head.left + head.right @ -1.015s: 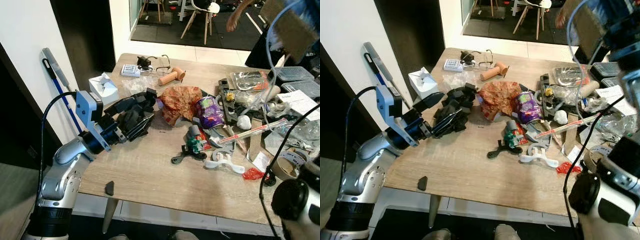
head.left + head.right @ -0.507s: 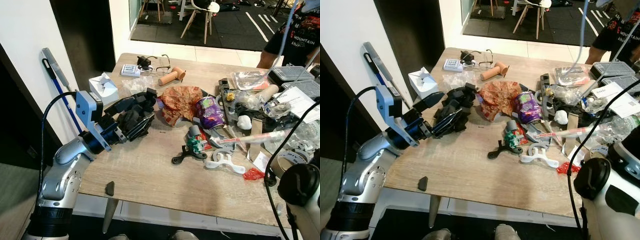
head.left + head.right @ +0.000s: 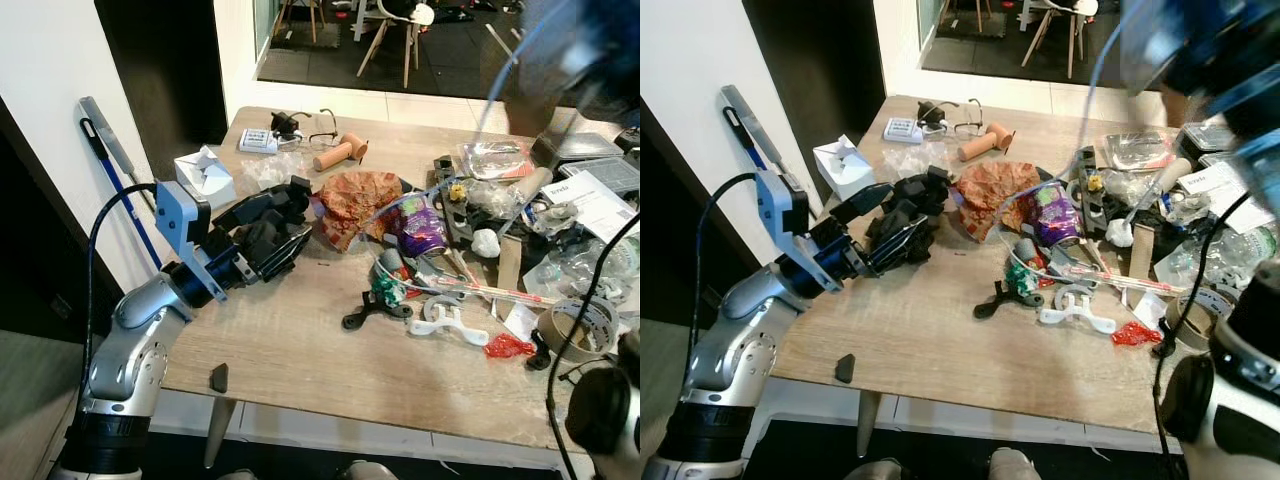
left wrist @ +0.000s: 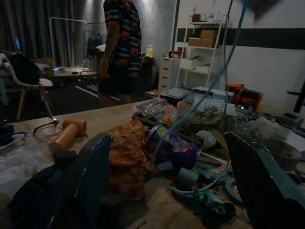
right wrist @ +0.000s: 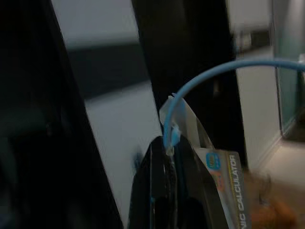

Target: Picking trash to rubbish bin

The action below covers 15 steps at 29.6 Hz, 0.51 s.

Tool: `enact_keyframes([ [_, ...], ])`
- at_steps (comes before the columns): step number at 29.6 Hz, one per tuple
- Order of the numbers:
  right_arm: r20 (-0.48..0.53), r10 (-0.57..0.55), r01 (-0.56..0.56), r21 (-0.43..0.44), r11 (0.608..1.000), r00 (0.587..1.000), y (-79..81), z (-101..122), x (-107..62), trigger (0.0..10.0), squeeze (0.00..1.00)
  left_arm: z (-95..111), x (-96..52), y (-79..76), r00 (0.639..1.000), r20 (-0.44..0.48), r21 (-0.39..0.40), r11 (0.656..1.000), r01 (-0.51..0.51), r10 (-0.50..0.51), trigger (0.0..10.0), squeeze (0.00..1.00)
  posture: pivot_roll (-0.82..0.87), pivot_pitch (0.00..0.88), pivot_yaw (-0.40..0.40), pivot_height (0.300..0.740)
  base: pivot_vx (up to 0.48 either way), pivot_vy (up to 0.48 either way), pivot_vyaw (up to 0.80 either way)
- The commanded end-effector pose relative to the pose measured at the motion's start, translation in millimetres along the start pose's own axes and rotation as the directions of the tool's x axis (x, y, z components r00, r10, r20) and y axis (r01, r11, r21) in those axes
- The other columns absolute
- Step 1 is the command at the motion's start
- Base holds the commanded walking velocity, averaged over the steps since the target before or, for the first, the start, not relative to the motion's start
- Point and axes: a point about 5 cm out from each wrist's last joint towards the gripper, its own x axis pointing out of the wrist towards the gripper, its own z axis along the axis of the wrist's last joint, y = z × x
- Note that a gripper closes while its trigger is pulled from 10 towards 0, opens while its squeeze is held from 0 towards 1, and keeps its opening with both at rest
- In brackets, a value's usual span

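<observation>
My left gripper (image 3: 268, 228) stands open on the table's left side, its fingers (image 3: 243, 209) either side of a pile of black foam pieces (image 3: 283, 203). In the left wrist view the left gripper (image 4: 176, 191) faces a crumpled orange paper bag (image 4: 125, 149) and a purple can (image 4: 175, 149). My right gripper (image 3: 585, 45) is raised high at the far right, blurred. In its wrist view the right gripper (image 5: 167, 188) is shut on a blue cable (image 5: 214, 71) and a printed package (image 5: 225, 179). The blue cable (image 3: 452, 180) slopes down to the table clutter.
The wooden table (image 3: 300, 340) holds a tissue box (image 3: 204, 175), glasses (image 3: 316, 127), a wooden handle (image 3: 338, 153), a tape roll (image 3: 577, 328), plastic containers and scraps. A mop (image 3: 110, 150) leans on the left wall. A person (image 4: 121, 47) stands beyond the table.
My right arm has swung at the top right and the blue cable now hangs slack from it down to the table clutter. The left gripper stays open around the black foam pieces.
</observation>
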Motion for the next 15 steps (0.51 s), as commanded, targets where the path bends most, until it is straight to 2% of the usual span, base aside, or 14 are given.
enact_keyframes([
  [1, -0.112, 0.025, -0.031, -0.054, 0.998, 0.993, 5.9, -17.5, 0.9, 9.4, 0.00, -5.3, 1.7, 1.4, 0.999, -0.034, -0.008, 1.000, -0.016, 0.016, 10.0, 0.00, -0.06, 0.000, -0.033, 0.740, 0.000, 0.000, 0.00],
  [2, -0.112, 0.025, -0.031, -0.054, 0.998, 0.993, 5.9, -17.5, 0.9, 9.4, 0.00, -5.3, 1.7, 1.4, 0.999, -0.034, -0.008, 1.000, -0.016, 0.016, 10.0, 0.00, -0.06, 0.000, -0.033, 0.740, 0.000, 0.000, 0.00],
  [3, -0.159, 0.029, -0.039, -0.063, 0.997, 0.987, 6.5, -25.7, -0.5, 10.0, 0.00, -6.4, 2.1, 1.9, 0.999, -0.044, -0.009, 1.000, -0.025, 0.025, 10.0, 0.00, -0.06, 0.000, -0.032, 0.740, 0.000, 0.000, 0.00],
  [5, -0.238, 0.020, -0.039, -0.079, 0.996, 0.971, 4.2, -42.1, -4.9, 10.0, 0.00, -9.1, 2.6, 4.2, 0.996, -0.071, -0.011, 0.998, -0.056, 0.055, 10.0, 0.00, -0.06, 0.000, -0.035, 0.740, 0.000, 0.000, 0.00],
  [12, -0.257, 0.030, -0.054, -0.086, 0.995, 0.966, 2.9, -48.6, -6.4, 10.0, 0.00, -9.2, 2.2, 6.3, 0.995, -0.075, -0.009, 0.998, -0.068, 0.067, 10.0, 0.00, -0.06, 0.000, -0.035, 0.740, 0.000, 0.000, 0.00],
  [15, -0.303, 0.045, -0.082, -0.111, 0.990, 0.952, 4.2, -55.3, -8.8, 10.0, 0.00, -9.1, 2.4, 6.3, 0.995, -0.075, -0.009, 0.998, -0.068, 0.067, 10.0, 0.00, -0.06, 0.000, -0.035, 0.740, 0.000, 0.000, 0.00],
])
